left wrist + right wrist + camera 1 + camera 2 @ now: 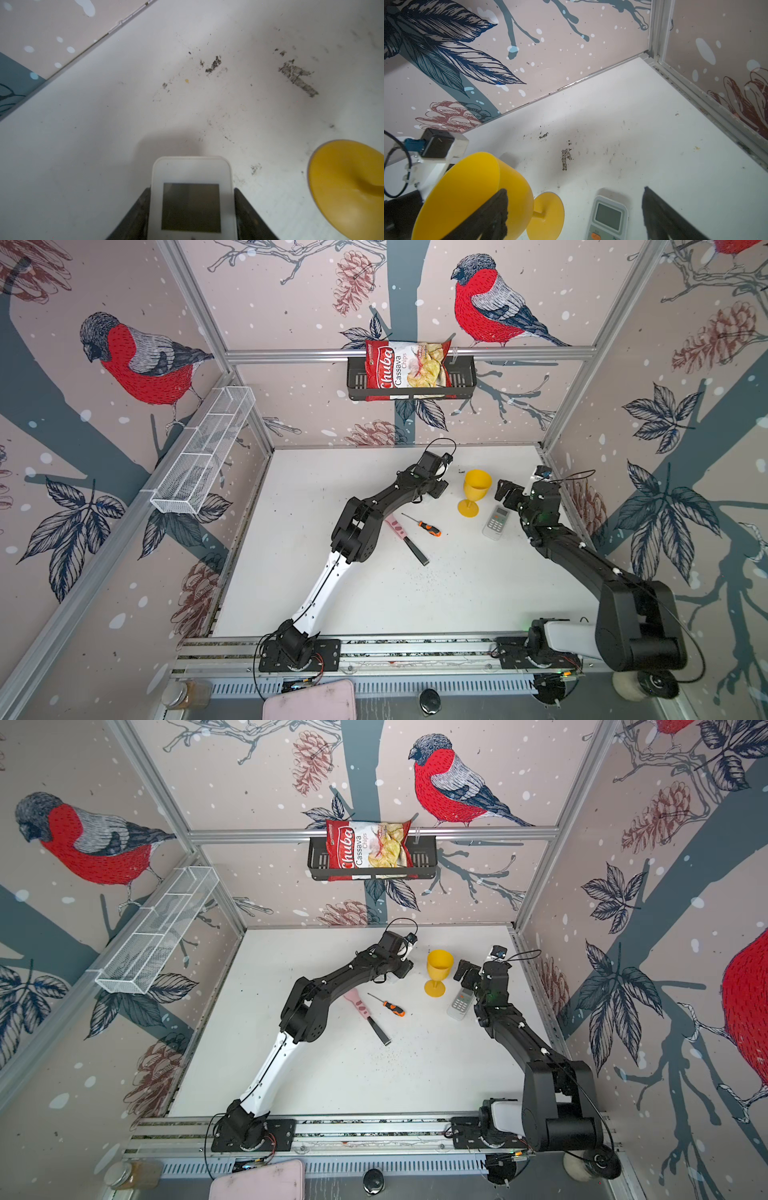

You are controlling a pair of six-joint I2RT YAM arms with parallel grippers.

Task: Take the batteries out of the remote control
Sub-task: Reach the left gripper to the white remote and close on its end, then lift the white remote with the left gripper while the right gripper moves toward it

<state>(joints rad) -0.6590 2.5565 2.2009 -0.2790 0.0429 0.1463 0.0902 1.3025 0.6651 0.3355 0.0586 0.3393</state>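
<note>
Your left claw (190,189) pinches the white remote (191,170) by its long edges, just beside the yellow goblet (349,187). The right claw (574,190) hangs spread wide. The batteries are out of sight. The shell looks light, stiff and slick: keep to the edges.

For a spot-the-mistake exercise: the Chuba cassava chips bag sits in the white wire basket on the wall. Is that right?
No. The Chuba cassava chips bag sits in the black basket on the wall, not a white wire one; both top views show it.
</note>
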